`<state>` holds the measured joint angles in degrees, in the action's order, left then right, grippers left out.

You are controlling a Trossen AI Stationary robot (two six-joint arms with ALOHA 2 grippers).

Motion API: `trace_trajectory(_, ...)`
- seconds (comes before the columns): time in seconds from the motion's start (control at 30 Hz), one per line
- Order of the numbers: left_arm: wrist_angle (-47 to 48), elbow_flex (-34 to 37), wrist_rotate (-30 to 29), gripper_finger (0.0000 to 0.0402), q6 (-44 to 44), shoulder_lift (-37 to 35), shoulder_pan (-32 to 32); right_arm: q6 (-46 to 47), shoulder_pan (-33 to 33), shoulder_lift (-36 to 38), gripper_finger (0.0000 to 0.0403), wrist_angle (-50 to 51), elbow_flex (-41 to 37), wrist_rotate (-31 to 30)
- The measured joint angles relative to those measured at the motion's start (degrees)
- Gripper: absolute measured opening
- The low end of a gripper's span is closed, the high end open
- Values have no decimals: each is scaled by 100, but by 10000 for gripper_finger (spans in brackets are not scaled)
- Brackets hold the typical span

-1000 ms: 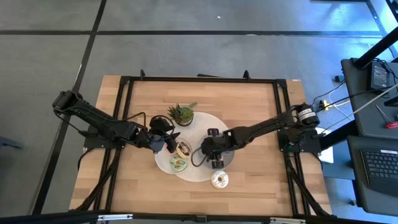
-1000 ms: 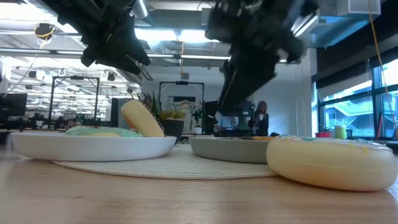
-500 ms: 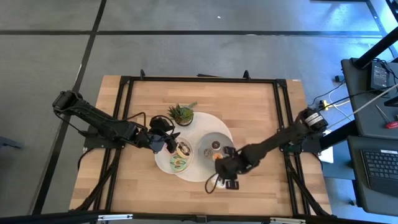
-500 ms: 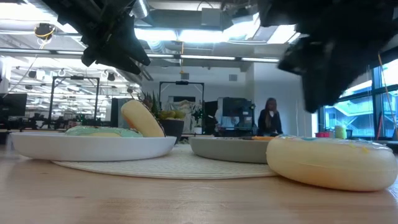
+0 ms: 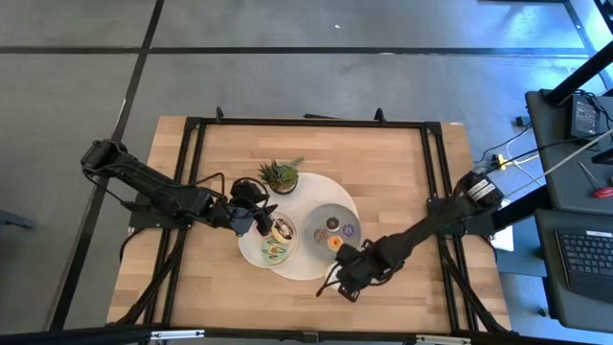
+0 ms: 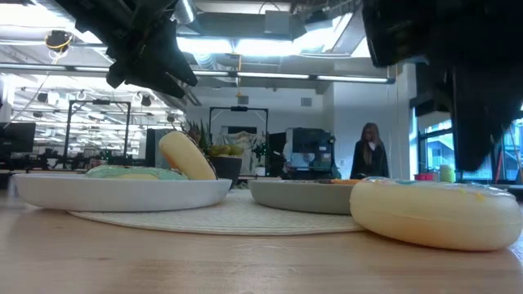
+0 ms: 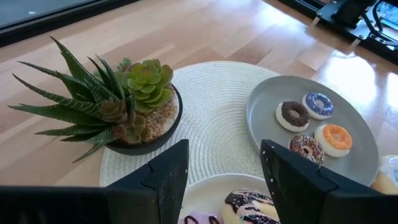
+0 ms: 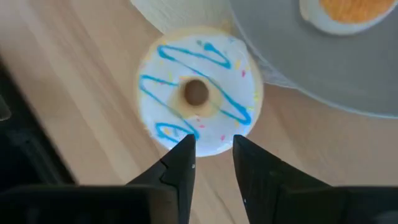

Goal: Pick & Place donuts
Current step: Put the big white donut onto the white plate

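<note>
A white donut with blue squiggles (image 8: 198,93) lies flat on the wood near the table's front edge, beside the woven mat; it also shows in the low view (image 6: 433,212). My right gripper (image 8: 212,142) hovers just above it, pointing down, fingers a little open and empty; the high view shows the gripper (image 5: 350,278) covering the donut. The grey plate (image 7: 264,118) holds chocolate (image 7: 293,115), blue (image 7: 318,104), orange (image 7: 336,138) and sprinkled (image 7: 306,148) donuts. My left gripper (image 5: 261,218) waits open above the white plate (image 5: 257,251), which holds a green donut (image 5: 275,252) and others.
A small potted plant (image 5: 280,175) stands on the far part of the round woven mat (image 7: 211,118). On the white plate one donut (image 6: 188,155) leans upright. Bare wood lies to the left, right and far side of the mat. A person (image 6: 372,159) stands far off in the room.
My right gripper has gone from over the grey plate toward the table's near edge and now stands over the white donut with blue squiggles on the wood. The grey plate's donuts have come into sight behind it. The left arm has kept still.
</note>
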<state>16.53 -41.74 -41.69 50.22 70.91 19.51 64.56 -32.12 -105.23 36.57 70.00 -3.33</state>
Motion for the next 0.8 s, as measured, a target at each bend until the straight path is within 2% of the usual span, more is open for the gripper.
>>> trace_trajectory(0.27, 0, 0, 82, 190, 0, 0, 0, 229, -6, -331, 108, -129, -2, 41)
trace_trajectory(0.5, 0, 0, 88, 190, 0, 0, 0, -16, -4, -373, 98, -202, 0, 13)
trace_trajectory(0.8, 0, 0, 86, 192, 0, 0, -1, -343, -8, -417, 40, -207, 0, -89)
